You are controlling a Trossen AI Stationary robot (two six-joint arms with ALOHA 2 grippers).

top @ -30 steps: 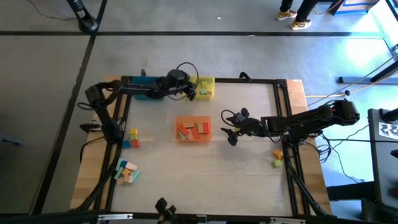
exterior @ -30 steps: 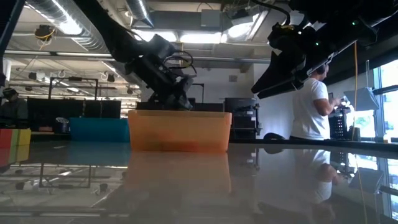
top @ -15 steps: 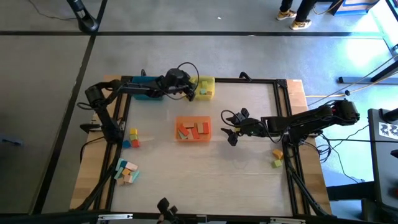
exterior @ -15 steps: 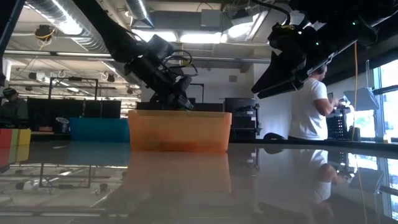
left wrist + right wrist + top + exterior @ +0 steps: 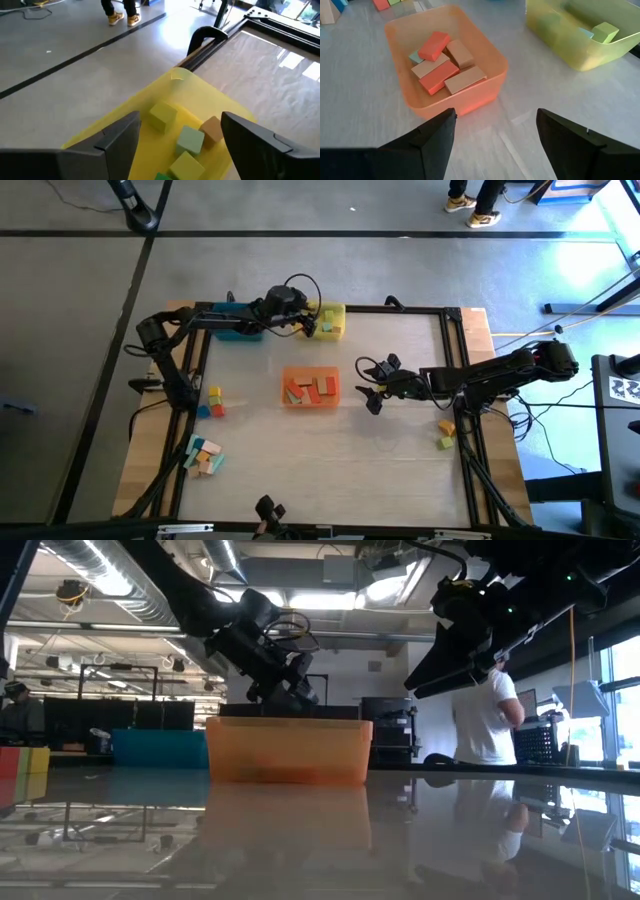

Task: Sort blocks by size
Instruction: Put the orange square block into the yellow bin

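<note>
Left gripper (image 5: 303, 323) has spread its fingers (image 5: 120, 137) since the earlier frame; they now stand wide apart, holding nothing, over the yellow tray (image 5: 328, 321) at the far edge of the surface (image 5: 400, 470). Green and tan blocks (image 5: 187, 140) lie in that tray just beyond the fingertips.

Right gripper (image 5: 366, 385) hangs with fingers apart and empty, just right of the orange tray (image 5: 311, 388) at mid-surface. Orange tray holds red, tan and one pale green block, lying flat and touching.

Blue tray (image 5: 236, 330) sits just left of the yellow one, under the left arm.

Loose blocks: a small group near the left edge, a larger heap toward the near-left corner, two by the right edge.

A person (image 5: 485, 715) stands in the room beyond.
</note>
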